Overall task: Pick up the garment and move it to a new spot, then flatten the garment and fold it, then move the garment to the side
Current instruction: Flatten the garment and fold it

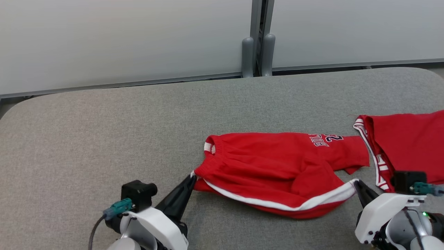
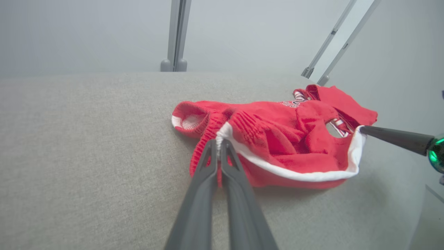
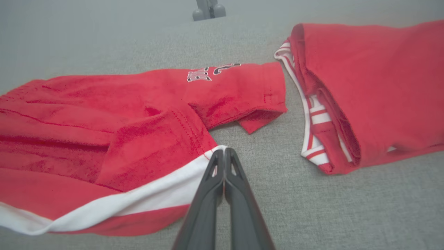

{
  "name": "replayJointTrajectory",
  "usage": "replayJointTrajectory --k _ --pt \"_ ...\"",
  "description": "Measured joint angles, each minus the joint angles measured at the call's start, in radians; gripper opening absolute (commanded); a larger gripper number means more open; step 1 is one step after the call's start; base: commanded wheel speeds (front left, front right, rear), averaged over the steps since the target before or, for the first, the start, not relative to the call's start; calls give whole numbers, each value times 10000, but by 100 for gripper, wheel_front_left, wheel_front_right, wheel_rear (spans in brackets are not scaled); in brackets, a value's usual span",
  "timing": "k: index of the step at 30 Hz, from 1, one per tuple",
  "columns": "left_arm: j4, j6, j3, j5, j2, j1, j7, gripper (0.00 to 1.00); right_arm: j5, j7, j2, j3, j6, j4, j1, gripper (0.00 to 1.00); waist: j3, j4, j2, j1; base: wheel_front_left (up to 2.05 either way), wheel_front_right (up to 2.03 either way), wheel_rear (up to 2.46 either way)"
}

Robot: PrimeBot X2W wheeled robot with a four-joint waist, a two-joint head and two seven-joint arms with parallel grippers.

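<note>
The garment (image 1: 277,166) is a pair of red shorts with a white side stripe and dark lettering, lying crumpled on the grey table (image 1: 104,132). My left gripper (image 1: 193,177) is shut on its waistband corner at the near left, where the left wrist view shows the fingers (image 2: 219,146) pinching the white edge of the garment (image 2: 277,139). At the near right end my right gripper (image 1: 355,182) is shut on the white stripe's tip. The right wrist view has that gripper (image 3: 223,152) closed on the garment (image 3: 104,132) at the stripe.
A second red garment (image 1: 409,146) with red-and-white striped trim lies folded at the table's right edge, close to my right arm; it also lies at the right in the right wrist view (image 3: 374,86). Frosted panels and a grey post (image 1: 258,38) stand behind the table.
</note>
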Motion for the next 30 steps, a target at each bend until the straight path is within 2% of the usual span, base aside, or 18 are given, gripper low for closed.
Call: replayJointTrajectory --k 5,9,13,16,19,22,24,25,27,30 --pt "-991 -15 911 -815 -155 -10 -755 0 2268 -439 6 -213 0 -972 -163 0 -110 -16 0 0 0 0 0" --pt "-2000 -113 1616 -1753 -209 -45 -742 0 4113 -796 -4 -669 -4 -1921 -465 0 -215 -21 0 0 0 0 0" --pt "-2976 -123 2286 -2654 -19 -541 -190 0 5053 -968 -10 -784 -4 -2784 -1162 0 -243 -84 0 0 0 0 0" --pt "-3340 -75 2748 -3361 144 -1151 420 0 5143 -700 -12 -548 -4 -2915 -2067 0 -166 -188 0 0 0 0 0" --pt "-3160 -29 3126 -3912 259 -2103 1037 0 4575 -393 -10 -316 -4 -2161 -3443 0 28 -295 0 0 0 0 0" --pt "-2370 56 3521 -4462 182 -3309 1475 0 4117 -326 -23 242 -6 -669 -5203 0 366 -407 0 0 0 0 0" --pt "-1572 59 3540 -4318 219 -4276 1620 0 3446 -539 15 629 -4 506 -6427 0 667 -478 0 0 0 0 0" --pt "-1147 61 3501 -4092 247 -4831 1653 0 3196 -803 25 652 -2 1118 -7038 0 844 -507 0 0 0 0 0" --pt "-244 46 3680 -4182 -38 -5859 1507 0 3129 -1484 2 648 -4 2439 -8236 0 1224 -556 0 0 0 0 0" --pt "938 -209 3783 -3902 -454 -7312 851 0 2602 -3007 -17 842 -8 3893 -10030 0 1830 -599 0 0 0 0 0"
